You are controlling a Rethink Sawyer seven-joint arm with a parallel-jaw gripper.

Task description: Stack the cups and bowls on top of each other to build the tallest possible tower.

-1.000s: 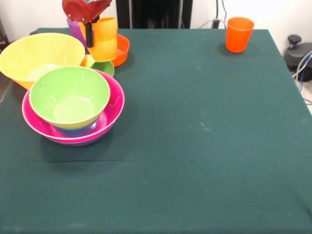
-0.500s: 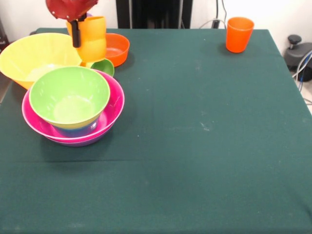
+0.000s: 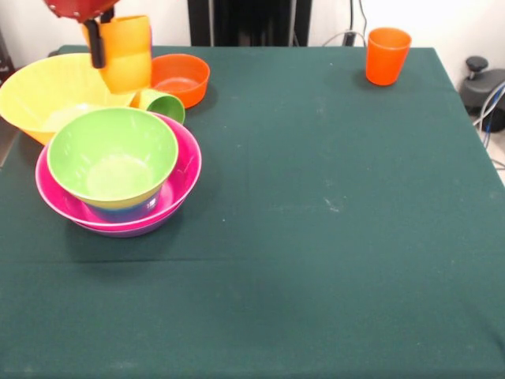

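My gripper (image 3: 107,52) is shut on the yellow-orange cup (image 3: 128,52) and holds it upright in the air at the top left, over the right rim of the large yellow bowl (image 3: 57,88). One black finger (image 3: 96,44) shows on the cup's left side. The tower stands in front: the light green bowl (image 3: 110,155) sits on a blue bowl (image 3: 126,212) inside the pink bowl (image 3: 180,183), with a purple rim (image 3: 136,231) beneath. A light green cup (image 3: 162,104) lies on its side beside the small orange bowl (image 3: 181,77). The orange cup (image 3: 387,55) stands far right. The purple cup is hidden.
The green tablecloth (image 3: 316,221) covers the table. The robot's black pedestal (image 3: 248,22) stands at the far edge. A grey device with cables (image 3: 483,88) sits off the table's right side.
My gripper has carried the yellow-orange cup to the picture's left and slightly up, uncovering the orange bowl and the lying light green cup. The bowls and the orange cup have not moved.
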